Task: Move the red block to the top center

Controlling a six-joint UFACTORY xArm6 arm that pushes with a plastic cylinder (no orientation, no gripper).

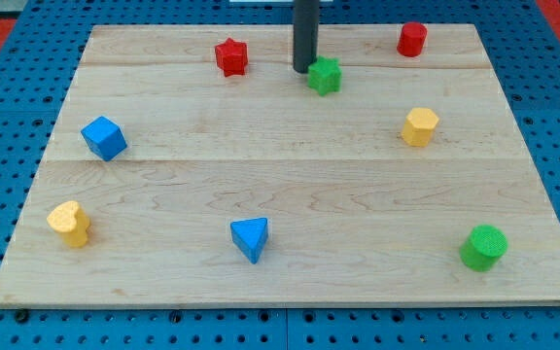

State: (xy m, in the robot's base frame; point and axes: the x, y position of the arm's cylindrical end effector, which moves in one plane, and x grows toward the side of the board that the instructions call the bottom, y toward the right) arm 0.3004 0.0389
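Note:
A red star-shaped block (pixel 230 56) sits near the view's top, left of centre. A red cylinder block (pixel 412 39) stands at the top right. My tip (pixel 303 69) comes down from the view's top at the centre and rests just left of a green star-shaped block (pixel 325 75), touching or nearly touching it. The tip is well to the right of the red star and far left of the red cylinder.
A yellow hexagonal block (pixel 419 126) is at the right. A blue cube (pixel 103 137) is at the left. A yellow heart-shaped block (pixel 69 223) is at the bottom left, a blue triangular block (pixel 251 237) at the bottom centre, a green cylinder (pixel 483 247) at the bottom right. The wooden board (pixel 280 185) lies on blue pegboard.

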